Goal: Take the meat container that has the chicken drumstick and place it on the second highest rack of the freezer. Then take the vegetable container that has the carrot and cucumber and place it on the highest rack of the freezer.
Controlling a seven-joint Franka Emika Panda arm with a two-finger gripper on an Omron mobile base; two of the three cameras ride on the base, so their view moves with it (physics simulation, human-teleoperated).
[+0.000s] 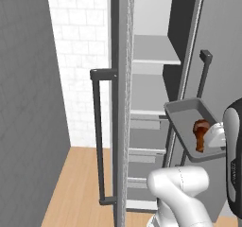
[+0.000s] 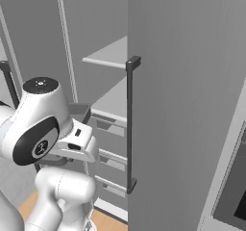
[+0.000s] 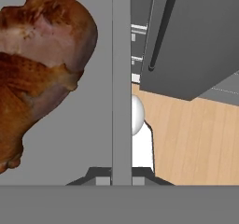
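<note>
Freezer (image 1: pixel 156 79): tall grey cabinet, left door swung open, right door shut, pale grey inside. Left door seen edge-on in the left base view, with a long dark bar handle (image 1: pixel 98 136) on its outer face. Right door is shut beyond the tray, with its own dark handle (image 1: pixel 204 74); in the right base view a door face fills the right half, handle (image 2: pixel 129 124) running down it.

Highest rack (image 1: pixel 153 51): flat pale shelf, bare. Second rack (image 1: pixel 146 96) below it, also bare. Drawers (image 1: pixel 146 141) stacked underneath.

Tray (image 1: pixel 186 109): shallow grey container, held up in the air in front of the freezer opening, at about the level of the upper drawers, tilted so its far end is higher. It is outside the cabinet, touching no rack.

Drumstick (image 1: pixel 200 134): reddish-brown, lying in the tray toward its near end; close up in the hand view (image 3: pixel 39 69), thick end up, resting on the tray floor.

Gripper (image 3: pixel 121 174): jaws together, clamped on the tray's near rim, which rises as a thin grey wall between the fingertips in the hand view. In the left base view the white hand (image 1: pixel 216 137) sits at the tray's near right edge.

Floor (image 1: pixel 80 183): pale wood. Wall (image 1: pixel 80 56): white tile, left of the freezer.
</note>
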